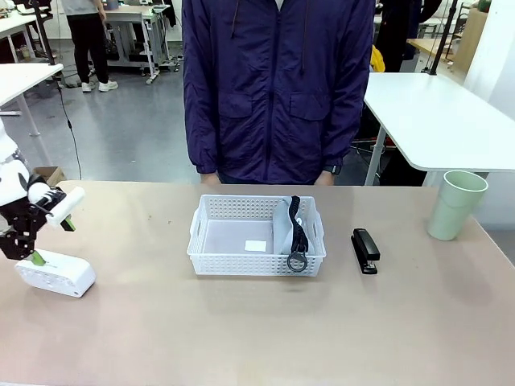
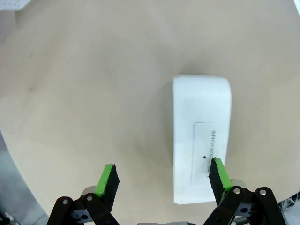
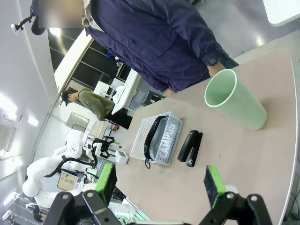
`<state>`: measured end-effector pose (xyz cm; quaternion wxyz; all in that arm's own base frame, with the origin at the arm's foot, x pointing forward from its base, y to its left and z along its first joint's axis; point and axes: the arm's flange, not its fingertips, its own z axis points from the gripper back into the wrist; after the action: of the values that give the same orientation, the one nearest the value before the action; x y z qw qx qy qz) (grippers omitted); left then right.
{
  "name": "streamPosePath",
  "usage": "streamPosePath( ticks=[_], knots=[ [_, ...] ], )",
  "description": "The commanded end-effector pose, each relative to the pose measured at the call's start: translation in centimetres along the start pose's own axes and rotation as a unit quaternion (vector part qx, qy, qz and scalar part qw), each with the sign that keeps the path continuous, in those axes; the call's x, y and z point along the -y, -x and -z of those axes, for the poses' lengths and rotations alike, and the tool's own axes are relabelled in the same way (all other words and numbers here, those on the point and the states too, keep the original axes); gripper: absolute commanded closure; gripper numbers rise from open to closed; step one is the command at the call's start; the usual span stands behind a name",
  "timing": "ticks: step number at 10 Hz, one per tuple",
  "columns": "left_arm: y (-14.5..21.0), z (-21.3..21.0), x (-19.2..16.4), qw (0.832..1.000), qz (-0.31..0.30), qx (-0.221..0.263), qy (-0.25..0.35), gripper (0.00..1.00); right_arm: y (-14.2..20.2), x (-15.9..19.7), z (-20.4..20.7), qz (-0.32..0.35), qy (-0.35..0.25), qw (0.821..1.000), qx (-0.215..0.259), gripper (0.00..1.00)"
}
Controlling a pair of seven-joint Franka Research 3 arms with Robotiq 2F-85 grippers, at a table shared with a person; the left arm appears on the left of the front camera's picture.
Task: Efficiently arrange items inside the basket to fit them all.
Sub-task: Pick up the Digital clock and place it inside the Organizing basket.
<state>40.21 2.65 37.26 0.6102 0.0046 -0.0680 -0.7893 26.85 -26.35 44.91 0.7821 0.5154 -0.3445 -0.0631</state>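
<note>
Box (image 1: 56, 274) lies far left, my left gripper (image 2: 162, 171) spread wide over it and holding nothing, one pad perhaps touching its edge. I judge the pick is just starting, and I must centre across the box first. Basket (image 1: 241, 264) sits mid-table with the pouch (image 1: 283, 229) at its right end. Stapler (image 1: 364, 251) and cup (image 1: 455, 205) wait further right. Right gripper (image 3: 161, 182) hangs spread and empty.

My front camera faces twelve o'clock across the table (image 1: 241, 338); left wrist looks down close on the white box (image 2: 201, 136); right wrist, rolled, shares front's basket (image 3: 168, 140).
</note>
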Motion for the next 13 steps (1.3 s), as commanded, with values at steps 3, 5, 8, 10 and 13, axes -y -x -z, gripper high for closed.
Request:
streamPosePath(
  ticks=[3, 5, 8, 10, 13],
  knots=[
    [-1.2, 4.2, 2.1, 0.998, -0.005, -0.033, 0.048, 0.00, -0.3, 0.0, 0.0, -0.015, -0.008, 1.000, 0.008, 0.00],
    [-1.1, 5.7, 2.1, 0.995, 0.005, -0.045, 0.091, 0.00, -0.3, 0.0, 0.0, -0.015, -0.008, 1.000, 0.008, 0.00],
    [-0.3, 3.9, 2.5, 0.998, 0.005, 0.001, 0.060, 0.00, -0.3, 0.0, 0.0, -0.015, -0.008, 1.000, 0.008, 0.00],
    [-0.2, 2.3, 3.0, 0.999, 0.010, 0.019, 0.034, 0.00, -0.3, 0.0, 0.0, -0.015, -0.008, 1.000, 0.008, 0.00],
    [-1.0, 2.5, 4.2, 0.998, 0.038, 0.016, 0.037, 0.00, -0.3, 0.0, 0.0, -0.015, -0.008, 1.000, 0.008, 0.00]
  ],
)
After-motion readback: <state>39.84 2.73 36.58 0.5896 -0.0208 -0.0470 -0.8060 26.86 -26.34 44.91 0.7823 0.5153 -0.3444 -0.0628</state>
